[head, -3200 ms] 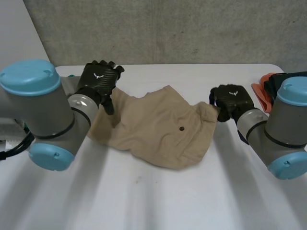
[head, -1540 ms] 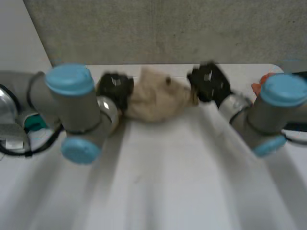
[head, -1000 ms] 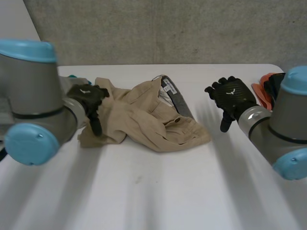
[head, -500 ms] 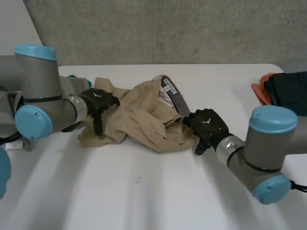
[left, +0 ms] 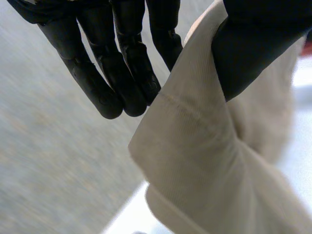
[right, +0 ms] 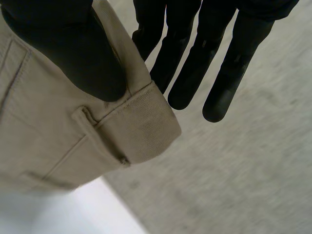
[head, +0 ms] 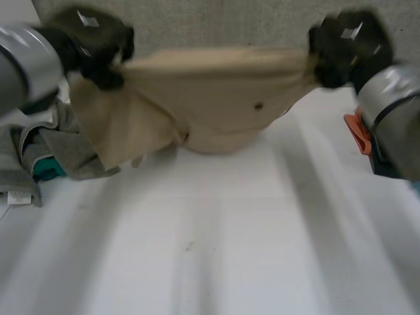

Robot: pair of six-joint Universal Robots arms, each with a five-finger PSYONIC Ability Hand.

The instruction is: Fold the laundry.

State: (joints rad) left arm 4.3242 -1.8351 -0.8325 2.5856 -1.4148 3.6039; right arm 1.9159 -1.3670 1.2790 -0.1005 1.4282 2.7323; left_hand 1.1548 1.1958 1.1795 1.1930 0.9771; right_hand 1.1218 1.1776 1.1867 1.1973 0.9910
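Counted one tan garment point(head: 216, 98), taken as landmark. Two hands were at its top corners: left hand point(head: 92, 42), right hand point(head: 344, 46). One grey-and-teal clothes heap point(head: 39, 147) lay to its left, one orange cloth point(head: 359, 134) to its right, one white table point(head: 230, 249) beneath.

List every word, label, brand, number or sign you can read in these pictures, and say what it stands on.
No text here can be read.
White mark on the back of the left hand: blurred, unreadable.
White mark on the back of the right hand: blurred, unreadable.
White tag on the grey clothes pile: too small to read.
Tan garment: no print visible.
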